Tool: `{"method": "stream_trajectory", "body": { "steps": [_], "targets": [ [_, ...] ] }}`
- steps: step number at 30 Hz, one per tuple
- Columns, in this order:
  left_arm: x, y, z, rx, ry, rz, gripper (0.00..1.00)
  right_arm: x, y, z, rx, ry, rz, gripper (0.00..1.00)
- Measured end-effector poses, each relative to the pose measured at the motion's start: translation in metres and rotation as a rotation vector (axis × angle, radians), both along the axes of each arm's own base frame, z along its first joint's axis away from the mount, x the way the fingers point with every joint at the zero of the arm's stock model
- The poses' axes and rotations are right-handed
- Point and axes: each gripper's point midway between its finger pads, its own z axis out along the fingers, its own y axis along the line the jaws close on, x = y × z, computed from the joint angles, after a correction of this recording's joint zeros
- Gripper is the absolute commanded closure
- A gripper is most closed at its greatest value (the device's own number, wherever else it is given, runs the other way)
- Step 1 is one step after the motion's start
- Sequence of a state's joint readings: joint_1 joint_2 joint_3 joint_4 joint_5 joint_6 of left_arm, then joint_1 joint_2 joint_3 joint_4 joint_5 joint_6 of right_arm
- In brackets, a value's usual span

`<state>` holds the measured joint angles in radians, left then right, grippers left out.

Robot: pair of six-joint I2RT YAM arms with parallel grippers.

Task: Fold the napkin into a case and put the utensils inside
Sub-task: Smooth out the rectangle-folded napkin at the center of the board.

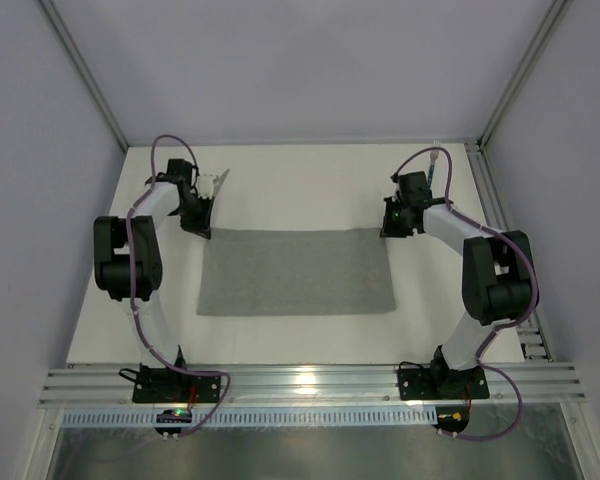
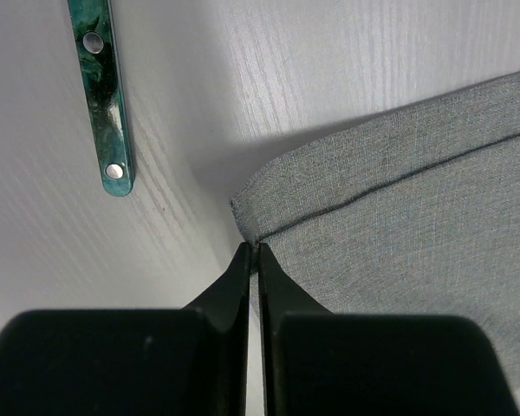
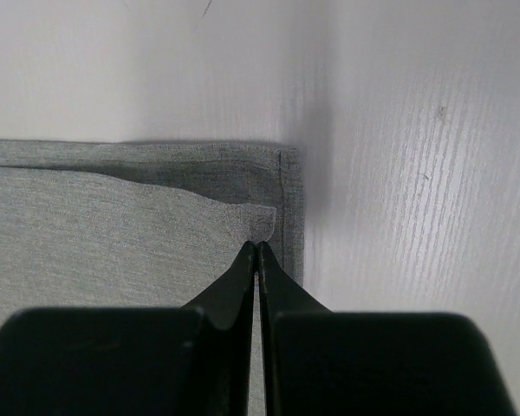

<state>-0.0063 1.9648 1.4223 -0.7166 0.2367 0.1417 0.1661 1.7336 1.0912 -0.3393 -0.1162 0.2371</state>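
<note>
The grey napkin (image 1: 296, 272) lies on the table as a wide rectangle folded in two layers. My left gripper (image 1: 202, 228) is at its far left corner, jaws shut, pinching that corner (image 2: 251, 227). My right gripper (image 1: 388, 232) is at the far right corner, jaws shut on the upper layer's corner (image 3: 258, 224), with the lower layer's hem (image 3: 290, 208) showing beyond it. A utensil with a teal handle (image 2: 104, 87) lies on the table behind the left gripper; its silver end shows in the top view (image 1: 218, 182). A second slim utensil (image 1: 436, 168) lies behind the right gripper.
The white table (image 1: 300, 190) is walled at the back and sides by grey panels with metal posts. A metal rail (image 1: 310, 385) runs along the near edge by the arm bases.
</note>
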Motion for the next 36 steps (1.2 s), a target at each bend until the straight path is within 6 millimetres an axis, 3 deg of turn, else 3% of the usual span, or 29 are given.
{"method": "stream_trajectory", "body": {
  "steps": [12,21,30,36],
  "targets": [
    [0.001,-0.003,0.017,-0.017,-0.036,-0.007,0.96,-0.003,-0.004,0.004,-0.019,0.0,-0.008,0.97],
    [-0.003,-0.003,0.014,-0.013,-0.021,-0.024,0.76,-0.004,-0.004,0.003,-0.019,0.002,-0.008,0.97],
    [-0.009,-0.002,-0.003,-0.009,0.037,-0.026,0.76,-0.005,-0.004,0.002,-0.019,0.006,-0.008,0.97],
    [-0.008,0.002,-0.003,0.011,0.034,-0.02,0.68,-0.005,-0.004,0.001,-0.019,0.008,-0.007,0.97]
  ]
}}
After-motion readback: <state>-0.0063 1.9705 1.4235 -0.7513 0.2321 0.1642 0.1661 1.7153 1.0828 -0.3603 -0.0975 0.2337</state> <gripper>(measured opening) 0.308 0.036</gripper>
